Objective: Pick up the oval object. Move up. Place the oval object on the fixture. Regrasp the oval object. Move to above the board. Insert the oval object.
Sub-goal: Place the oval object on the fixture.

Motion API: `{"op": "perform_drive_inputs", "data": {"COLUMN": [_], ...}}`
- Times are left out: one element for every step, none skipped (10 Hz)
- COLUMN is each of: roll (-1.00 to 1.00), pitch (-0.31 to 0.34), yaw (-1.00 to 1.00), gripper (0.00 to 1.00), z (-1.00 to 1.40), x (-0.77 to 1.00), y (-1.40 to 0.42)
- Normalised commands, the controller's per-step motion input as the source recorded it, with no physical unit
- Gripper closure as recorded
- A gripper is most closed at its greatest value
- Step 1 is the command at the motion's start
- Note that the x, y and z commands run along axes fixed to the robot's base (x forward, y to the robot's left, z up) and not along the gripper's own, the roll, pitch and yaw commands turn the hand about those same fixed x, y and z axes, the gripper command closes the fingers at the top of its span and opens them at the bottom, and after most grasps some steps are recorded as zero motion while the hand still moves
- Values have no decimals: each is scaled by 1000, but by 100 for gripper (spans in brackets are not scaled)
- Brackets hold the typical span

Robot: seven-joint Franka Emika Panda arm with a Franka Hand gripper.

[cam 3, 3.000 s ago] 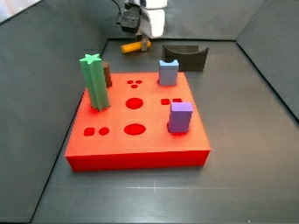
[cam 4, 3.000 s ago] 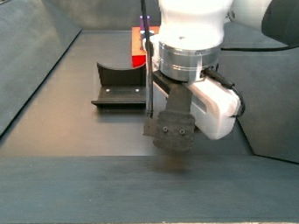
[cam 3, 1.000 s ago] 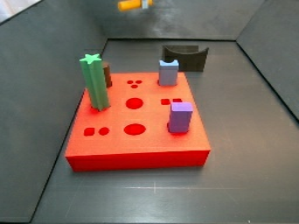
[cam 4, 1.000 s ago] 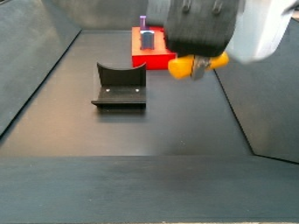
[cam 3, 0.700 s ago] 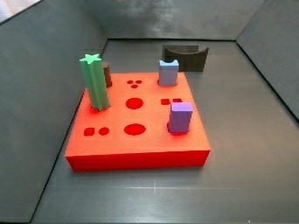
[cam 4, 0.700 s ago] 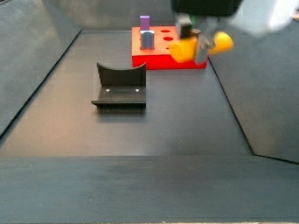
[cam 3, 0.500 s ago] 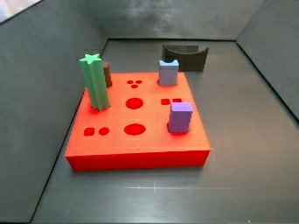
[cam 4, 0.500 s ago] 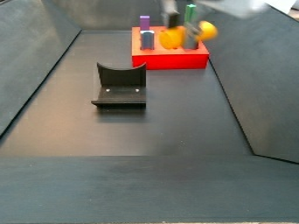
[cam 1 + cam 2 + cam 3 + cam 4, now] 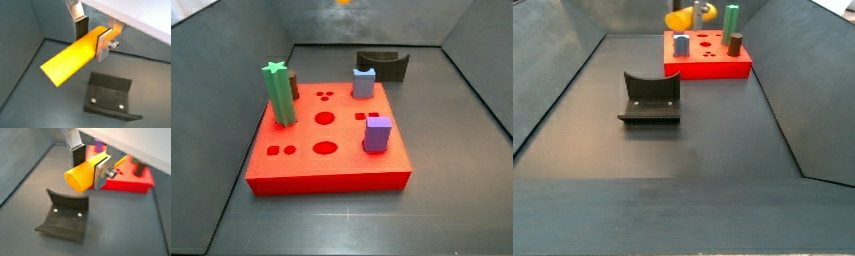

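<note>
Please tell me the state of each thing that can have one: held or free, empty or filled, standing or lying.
Tool: shut on the yellow peg, high above the floor.
Yellow peg: held, lying sideways, in the air.
Fixture: empty.
Red board: several holes open.
Green post: standing in board.
Purple peg: standing in board.

Gripper (image 9: 91, 36) raised high above floor, fingers (image 9: 101, 172) clamped on oval object (image 9: 70, 61), peg held crosswise.
</note>
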Motion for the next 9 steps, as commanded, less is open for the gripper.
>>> {"op": "perform_drive_inputs", "data": {"roll": [90,99,107,122,135,131,111,-1000,-1000], "pitch": [144,173,197,260,311,332,299,196,184], "yaw": [1000,1000,1000,1000,1000,793,566,241,195], "gripper": [100,100,100,100,100,100,100,100,100], "z": [44,31,28,22,23,16,15,-303,-302], "x": [946,832,759,617,527,411,330,277,226], "y": [-240,-156,-115,-59,-39,-20,-12,489,483]}}
